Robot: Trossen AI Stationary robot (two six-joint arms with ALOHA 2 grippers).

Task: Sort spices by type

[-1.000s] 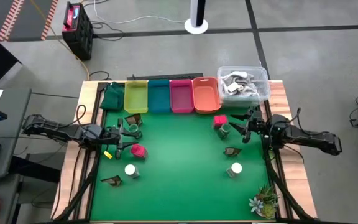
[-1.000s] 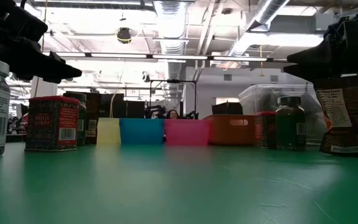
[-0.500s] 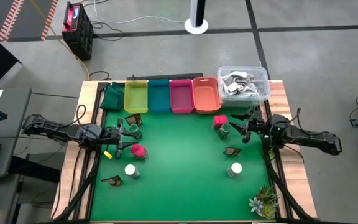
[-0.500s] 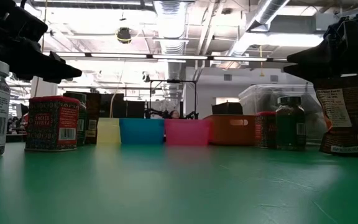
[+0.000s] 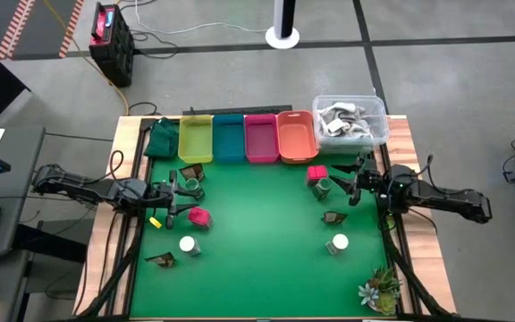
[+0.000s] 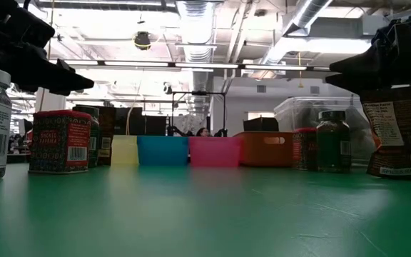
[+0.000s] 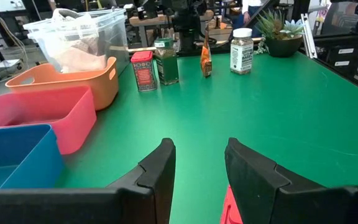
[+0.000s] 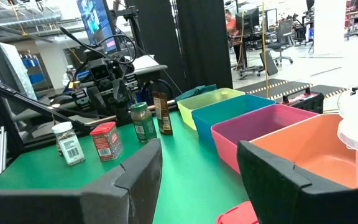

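Observation:
The spices stand on the green mat in two groups. By the left edge are a brown packet (image 5: 190, 172), a dark green jar (image 5: 190, 190), a red block (image 5: 198, 216), a white-capped jar (image 5: 188, 245) and another brown packet (image 5: 161, 259). By the right edge are a red block (image 5: 316, 173), a green jar (image 5: 322, 187), a brown packet (image 5: 333, 217) and a white-capped jar (image 5: 338, 242). My left gripper (image 7: 197, 168) hovers open above the left group. My right gripper (image 8: 199, 171) hovers open beside the right group. Neither has anything between its fingers.
Yellow (image 5: 195, 139), blue (image 5: 229, 139), pink (image 5: 260, 139) and orange (image 5: 297, 136) bins line the far edge. A clear tub (image 5: 350, 119) stands at the far right, a dark green cloth (image 5: 161, 139) at the far left, and a spiky plant (image 5: 381, 288) at the near right corner.

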